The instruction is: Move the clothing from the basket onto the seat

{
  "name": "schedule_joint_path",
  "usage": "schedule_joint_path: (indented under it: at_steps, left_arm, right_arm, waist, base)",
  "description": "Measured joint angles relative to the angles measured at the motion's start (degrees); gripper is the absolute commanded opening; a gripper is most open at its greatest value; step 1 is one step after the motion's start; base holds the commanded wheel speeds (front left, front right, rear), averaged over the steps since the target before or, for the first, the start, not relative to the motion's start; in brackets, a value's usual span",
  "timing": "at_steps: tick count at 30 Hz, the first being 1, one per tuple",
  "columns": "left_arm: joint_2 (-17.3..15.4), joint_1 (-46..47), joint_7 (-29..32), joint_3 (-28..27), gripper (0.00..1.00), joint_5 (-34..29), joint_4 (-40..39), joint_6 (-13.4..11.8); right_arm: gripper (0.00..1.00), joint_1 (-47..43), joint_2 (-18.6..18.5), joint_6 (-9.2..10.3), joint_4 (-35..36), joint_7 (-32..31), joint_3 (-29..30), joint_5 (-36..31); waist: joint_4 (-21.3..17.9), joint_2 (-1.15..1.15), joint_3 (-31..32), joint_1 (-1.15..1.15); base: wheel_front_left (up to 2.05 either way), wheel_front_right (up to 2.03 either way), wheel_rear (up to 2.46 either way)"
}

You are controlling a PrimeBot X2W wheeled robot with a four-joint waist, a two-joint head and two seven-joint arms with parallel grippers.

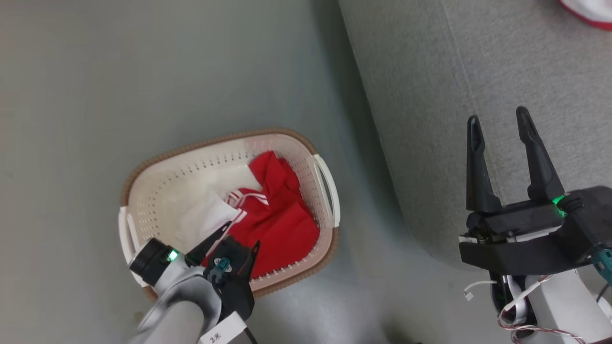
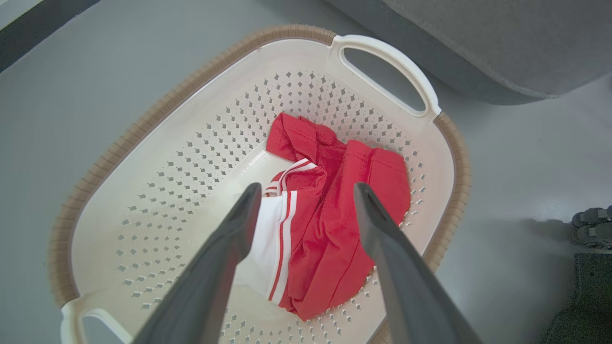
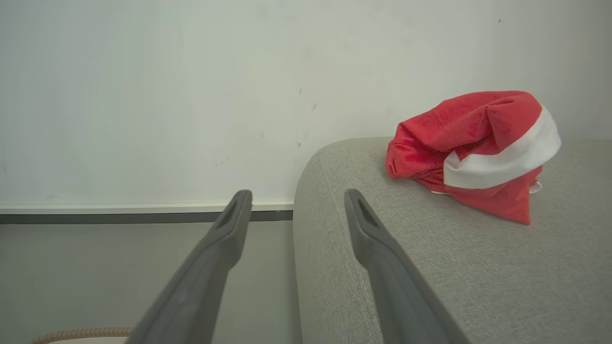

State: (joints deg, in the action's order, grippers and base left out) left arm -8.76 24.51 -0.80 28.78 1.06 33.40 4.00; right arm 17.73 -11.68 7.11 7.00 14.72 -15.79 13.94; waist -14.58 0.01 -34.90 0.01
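Observation:
A red garment with white trim [image 1: 277, 210] [image 2: 330, 224] lies crumpled in the cream basket [image 1: 158, 177] [image 2: 143, 157] on the floor. My left gripper [image 1: 241, 239] [image 2: 303, 191] hangs open just above it, fingers straddling the cloth without touching. A second red garment with a broad white band [image 3: 478, 153] [image 1: 590, 12] rests on the grey seat [image 1: 478, 86] [image 3: 454, 267]. My right gripper [image 1: 497, 122] [image 3: 296, 203] stands open and empty over the seat's near edge, well short of that garment.
The grey floor [image 1: 95, 71] surrounds the basket, whose handle [image 2: 387, 67] lies close to the seat's rounded edge [image 2: 478, 62]. A pale wall with a skirting board [image 3: 143, 208] rises behind the seat. Dark parts of my base [image 2: 593, 224] show at the left wrist view's right edge.

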Motion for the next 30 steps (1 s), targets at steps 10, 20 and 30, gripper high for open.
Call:
schedule_joint_path:
  at_steps: [10,20,30]
  left_arm:
    - [-0.6,7.3,1.7,1.7,1.0,-2.7,4.5,0.6]
    - [-2.0,14.7,2.8,1.8,1.0,-4.7,6.9,1.6]
    - [-2.5,20.1,3.2,2.9,1.0,-5.9,10.1,2.1]
  right_arm:
    - [1.0,1.5,0.5,0.01,2.4,0.0,1.1,-0.8]
    - [1.0,4.2,2.1,0.0,4.9,0.0,1.9,-1.3]
    - [1.0,7.0,3.7,0.0,5.3,0.0,2.6,-2.0]
  waist:
    - [-1.4,-0.01,-7.7,0.0]
    - [-1.9,-0.01,-15.4,0.0]
    - [-2.2,0.0,-22.5,0.0]
  base:
    - [0.0,0.0,0.0]
    - [0.0,0.0,0.0]
    - [0.0,0.0,0.0]
